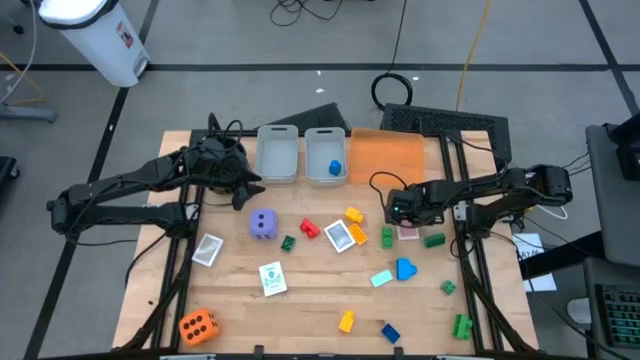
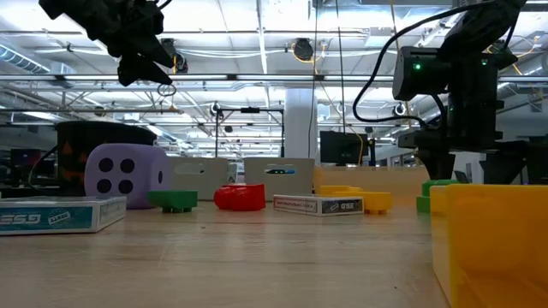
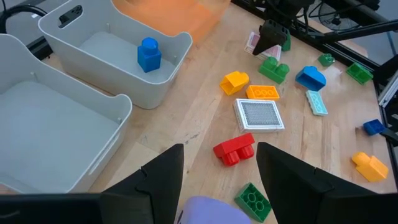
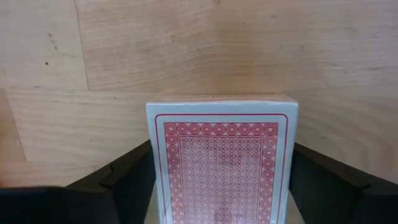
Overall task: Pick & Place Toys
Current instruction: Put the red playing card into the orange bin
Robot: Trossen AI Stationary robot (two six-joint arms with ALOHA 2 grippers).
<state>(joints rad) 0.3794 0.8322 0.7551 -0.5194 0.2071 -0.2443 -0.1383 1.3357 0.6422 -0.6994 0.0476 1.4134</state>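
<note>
My right gripper [image 1: 405, 218] is low at the table's right middle, shut on a red-backed card pack [image 4: 221, 168], which shows pink in the high view [image 1: 408, 232]. My left gripper [image 3: 217, 186] is open and empty, up above the table near the left grey bin [image 1: 277, 152], just beyond the purple die [image 1: 263, 223]. A blue brick [image 1: 335, 167] lies in the right bin [image 1: 326, 155]. Red [image 1: 309, 228], yellow [image 1: 353, 214] and green [image 1: 387, 236] bricks and a picture card [image 1: 342, 235] lie on the table between the grippers. The orange die [image 1: 198, 325] sits near the near left corner. My right gripper pinches the card pack between its two fingers by its two long side edges [image 4: 154, 162]. The fingers come from above and lie across the pack. The pack's patterned face is up. Whether the pack rests on the table or is lifted I cannot tell.
The flat orange tray [image 1: 388, 155] lies at the far right beside the bins. Two more cards [image 1: 208, 250] [image 1: 272, 278] lie left of middle. Blue [image 1: 404, 268], yellow [image 1: 346, 321] and green [image 1: 461, 325] bricks are scattered toward the near right.
</note>
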